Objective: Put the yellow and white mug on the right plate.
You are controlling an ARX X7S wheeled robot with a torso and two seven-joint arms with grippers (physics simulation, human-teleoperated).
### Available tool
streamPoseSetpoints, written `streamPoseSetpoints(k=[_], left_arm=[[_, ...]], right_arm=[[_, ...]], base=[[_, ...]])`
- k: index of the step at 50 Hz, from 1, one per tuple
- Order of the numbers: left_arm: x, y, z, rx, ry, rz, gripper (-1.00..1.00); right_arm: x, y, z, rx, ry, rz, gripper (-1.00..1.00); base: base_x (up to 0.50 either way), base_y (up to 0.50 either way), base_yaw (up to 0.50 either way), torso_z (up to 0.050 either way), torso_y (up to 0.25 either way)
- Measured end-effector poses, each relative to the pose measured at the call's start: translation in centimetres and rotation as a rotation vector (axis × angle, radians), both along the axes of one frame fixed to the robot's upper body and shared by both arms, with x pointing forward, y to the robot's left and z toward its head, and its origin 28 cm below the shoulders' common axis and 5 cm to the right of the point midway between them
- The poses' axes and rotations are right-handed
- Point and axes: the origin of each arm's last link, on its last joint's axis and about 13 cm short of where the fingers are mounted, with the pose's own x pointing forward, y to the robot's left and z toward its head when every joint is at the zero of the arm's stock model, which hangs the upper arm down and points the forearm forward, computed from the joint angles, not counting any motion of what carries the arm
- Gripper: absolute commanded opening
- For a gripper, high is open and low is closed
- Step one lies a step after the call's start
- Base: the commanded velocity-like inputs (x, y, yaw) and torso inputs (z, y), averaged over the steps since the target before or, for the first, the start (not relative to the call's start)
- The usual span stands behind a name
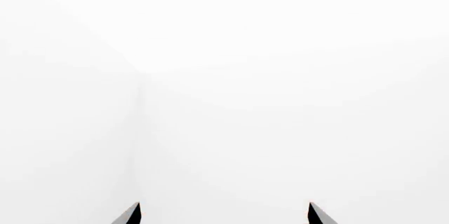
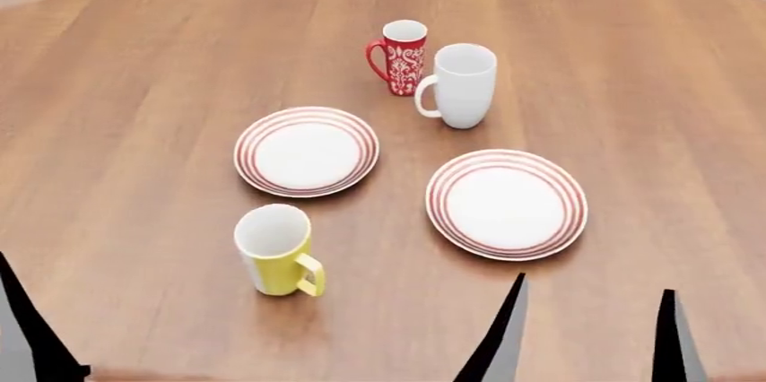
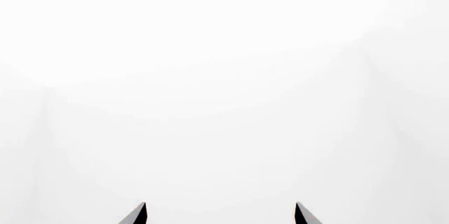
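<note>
On the near left of the desk [image 2: 143, 86], the yellow and white mug [image 2: 276, 250] stands upright, handle to the right, well apart from the right plate [image 2: 508, 204]. Both the left gripper [image 1: 223, 214] and the right gripper [image 3: 220, 213] are spread and empty. A careless approach could tip the mug, or a low carry could clip the plate's rim. Open wood lies between them; the white mug [image 2: 460, 84] stands just beyond the plate.

Right gripper [image 2: 593, 310] at lower edge of head view, fingers parted, holding nothing; left gripper [image 1: 224, 213] likewise spread and unloaded, only one fingertip in head view.
</note>
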Motion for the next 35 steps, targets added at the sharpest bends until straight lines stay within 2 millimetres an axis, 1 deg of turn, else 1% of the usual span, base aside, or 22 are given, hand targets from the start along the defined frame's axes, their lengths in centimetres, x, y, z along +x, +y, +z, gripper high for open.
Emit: streamPoseSetpoints(k=[7, 9, 22, 35], left_arm=[[-0.02, 0.02, -0.01, 0.003, -0.003, -0.001, 1.00], [-0.03, 0.00, -0.03, 0.004, -0.003, -0.002, 1.00], [-0.02, -0.08, -0.15, 0.008, 0.002, -0.007, 1.00], [0.03, -0.16, -0.29, 0.012, 0.009, -0.012, 1.00]], right_arm=[[-0.06, 0.17, -0.01, -0.003, 0.000, 0.009, 1.00], [-0.07, 0.18, -0.01, -0.004, 0.003, 0.013, 1.00], [-0.11, 0.39, 0.07, -0.024, 0.001, 0.039, 1.00], [-0.12, 0.71, -0.06, -0.070, 0.006, 0.062, 1.00]], base=[[0.00, 0.00, 0.00, 0.000, 0.000], [0.23, -0.03, 0.00, 0.000, 0.000], [0.49, -0.09, 0.00, 0.000, 0.000], [0.50, -0.01, 0.00, 0.000, 0.000]])
